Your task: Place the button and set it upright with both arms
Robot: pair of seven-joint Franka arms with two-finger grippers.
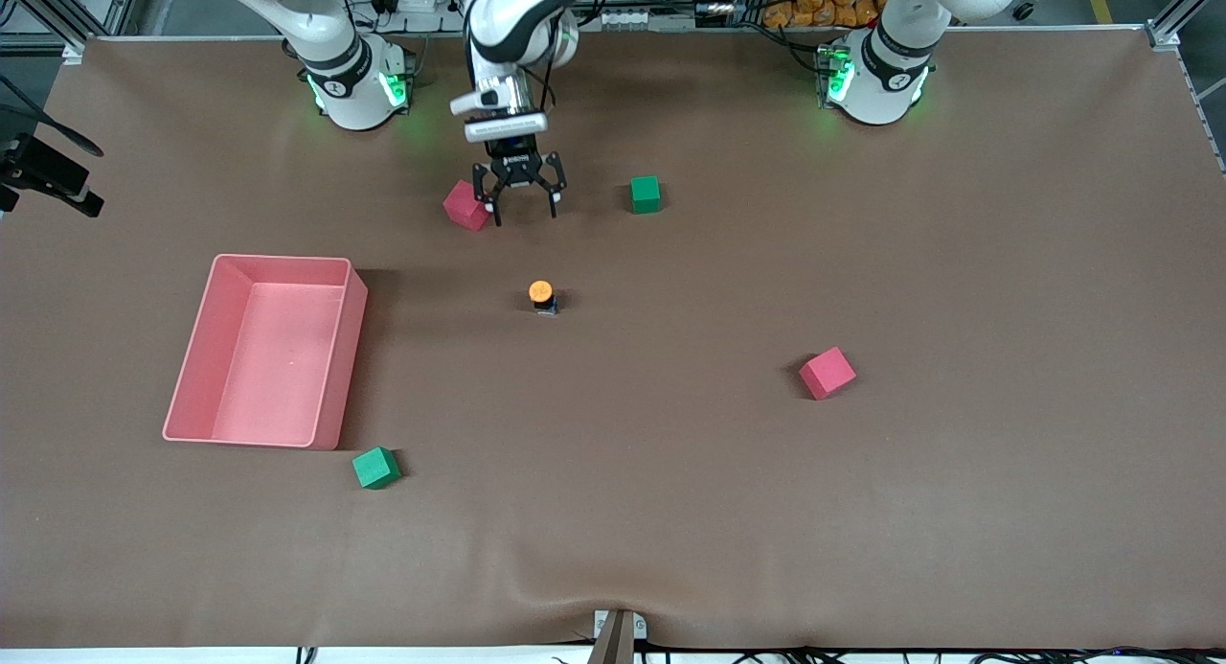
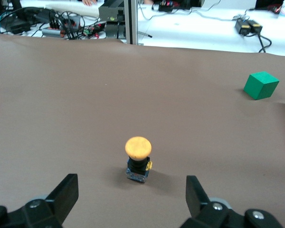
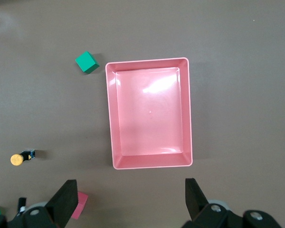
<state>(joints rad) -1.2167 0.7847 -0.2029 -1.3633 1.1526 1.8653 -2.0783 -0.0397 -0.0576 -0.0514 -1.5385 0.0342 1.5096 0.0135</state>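
The button [image 1: 542, 297] stands upright on the brown table [image 1: 958, 511], orange cap on top, roughly mid-table between the pink tray [image 1: 335, 357] and a pink cube [image 1: 827, 373] toward the left arm's end. The left gripper [image 1: 522, 199] hangs over the table just short of it, between another pink cube [image 1: 466, 205] and a green cube [image 1: 646, 194], jaws spread wide and holding nothing. The right gripper [image 3: 130, 194] (at the left edge of the front view) looks down on the tray from high up, its jaws also wide apart and empty; that arm appears to be waiting.

Seen from the left wrist, the button is a round, domed orange cap on a narrower dark body, with small blue and yellow parts at its foot. It is likely light and rigid. The smooth cap would probably slip in the fingers, and with so small a base a sideways nudge could topple it. The short dark body under the cap looks the surer place to grip, with the fingers closing evenly from both sides. A second green cube [image 1: 375, 468] lies near the tray's corner closest to the front camera
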